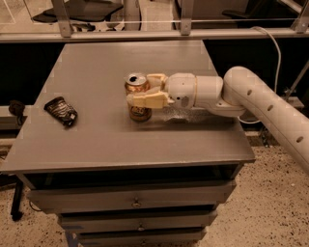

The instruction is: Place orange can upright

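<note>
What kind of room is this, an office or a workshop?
Probably an office or lab: a grey drawer cabinet, an office chair behind a railing, and a speckled floor. The gripper is releasing the orange can on the cabinet top.

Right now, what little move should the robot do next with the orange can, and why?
Probably keep opening the end effector and let go: the orange can already looks upright on the table, silver top up, with the fingers loosening around its middle.
</note>
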Action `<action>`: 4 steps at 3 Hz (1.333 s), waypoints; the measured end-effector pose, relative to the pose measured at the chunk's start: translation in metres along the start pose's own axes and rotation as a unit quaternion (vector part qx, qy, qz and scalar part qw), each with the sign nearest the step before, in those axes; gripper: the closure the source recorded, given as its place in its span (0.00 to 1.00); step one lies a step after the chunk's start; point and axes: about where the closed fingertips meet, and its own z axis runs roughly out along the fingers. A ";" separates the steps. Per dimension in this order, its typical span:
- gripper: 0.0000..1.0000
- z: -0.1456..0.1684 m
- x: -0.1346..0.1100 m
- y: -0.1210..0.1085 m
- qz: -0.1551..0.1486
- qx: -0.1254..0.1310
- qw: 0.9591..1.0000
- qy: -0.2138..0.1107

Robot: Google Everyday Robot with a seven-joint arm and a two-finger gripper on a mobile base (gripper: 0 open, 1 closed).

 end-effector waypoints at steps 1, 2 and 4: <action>0.15 0.000 0.000 0.000 0.000 0.000 1.000 0.000; 0.00 -0.028 0.012 -0.007 -0.001 0.008 0.999 0.031; 0.00 -0.147 0.025 -0.031 -0.016 0.073 0.991 0.112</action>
